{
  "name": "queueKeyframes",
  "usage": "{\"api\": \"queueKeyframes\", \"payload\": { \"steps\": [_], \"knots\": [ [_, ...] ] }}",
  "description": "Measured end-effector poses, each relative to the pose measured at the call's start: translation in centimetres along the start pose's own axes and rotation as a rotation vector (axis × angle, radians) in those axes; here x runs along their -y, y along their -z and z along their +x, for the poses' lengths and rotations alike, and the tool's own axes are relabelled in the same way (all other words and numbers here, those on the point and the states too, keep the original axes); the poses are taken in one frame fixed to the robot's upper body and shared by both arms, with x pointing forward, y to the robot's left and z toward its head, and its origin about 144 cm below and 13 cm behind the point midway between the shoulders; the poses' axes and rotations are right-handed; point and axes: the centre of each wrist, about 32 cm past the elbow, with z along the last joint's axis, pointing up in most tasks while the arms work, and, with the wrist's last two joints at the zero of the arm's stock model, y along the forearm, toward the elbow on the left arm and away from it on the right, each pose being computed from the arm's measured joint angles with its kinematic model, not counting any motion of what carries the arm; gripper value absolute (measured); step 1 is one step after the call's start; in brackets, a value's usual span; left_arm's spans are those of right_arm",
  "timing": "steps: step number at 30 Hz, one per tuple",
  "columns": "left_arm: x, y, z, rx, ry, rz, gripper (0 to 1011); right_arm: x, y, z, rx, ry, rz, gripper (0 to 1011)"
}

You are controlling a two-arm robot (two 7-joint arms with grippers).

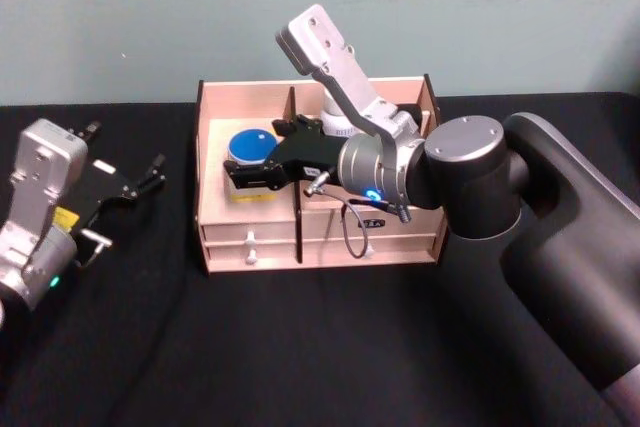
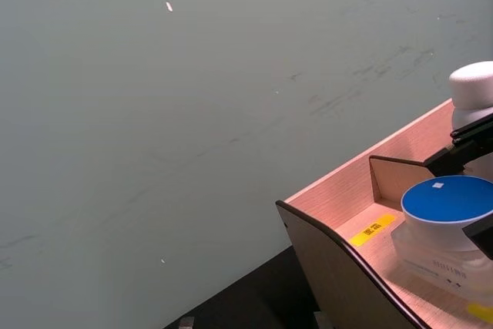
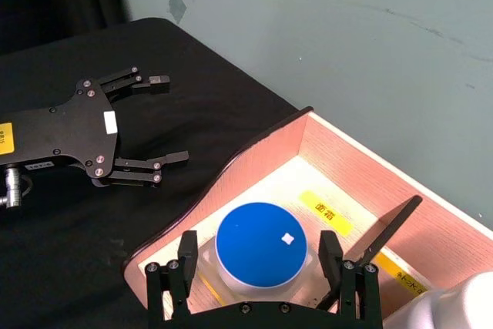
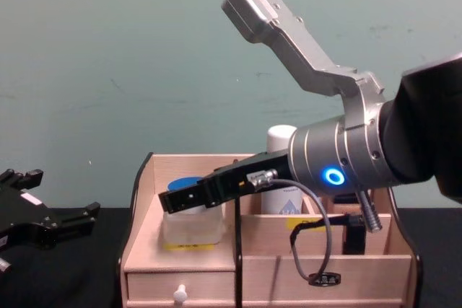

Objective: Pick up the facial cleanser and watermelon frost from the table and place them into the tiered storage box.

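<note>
The right hand (image 3: pixel 262 267), fingers spread astride the blue-lidded jar (image 3: pixel 259 245) already seated in the tiered storage box's (image 1: pixel 215 162) left compartment, should lift straight up without nudging it, while the left hand (image 1: pixel 130 182) waits open over the table (image 1: pixel 300 347) to the left.
</note>
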Motion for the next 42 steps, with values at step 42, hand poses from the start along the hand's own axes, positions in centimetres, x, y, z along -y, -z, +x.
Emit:
{"api": "queueKeyframes", "payload": {
  "steps": [42],
  "knots": [
    [0.0,0.0,0.0,0.0,0.0,0.0,1001,10.3,5.0,-0.7,-0.01,0.514,0.425,1002]
  ]
}}
